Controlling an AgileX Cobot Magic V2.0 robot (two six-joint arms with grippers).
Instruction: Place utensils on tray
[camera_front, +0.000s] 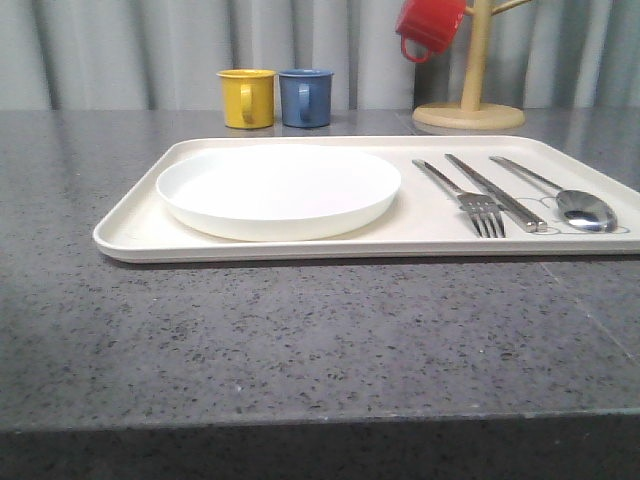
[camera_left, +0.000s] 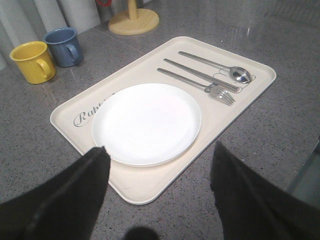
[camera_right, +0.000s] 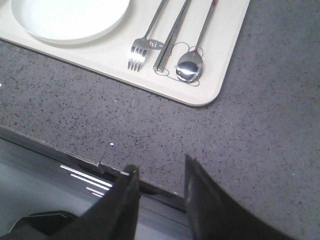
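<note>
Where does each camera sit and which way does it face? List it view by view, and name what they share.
Front view: low at the table's near edge, facing forward over the tray toward the mugs.
Left wrist view: raised, looking down on the plate; left gripper fingers open in the foreground.
Right wrist view: above the table edge, looking down; right gripper open.
Shared: fork, chopsticks, spoon on the tray.

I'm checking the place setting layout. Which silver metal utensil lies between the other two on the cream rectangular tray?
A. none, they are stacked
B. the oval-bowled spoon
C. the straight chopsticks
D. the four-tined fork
C: in the front view the straight silver chopsticks lie between the four-tined fork, nearer the round white plate, and the oval-bowled spoon, all flat on the cream rectangular tray.
</note>
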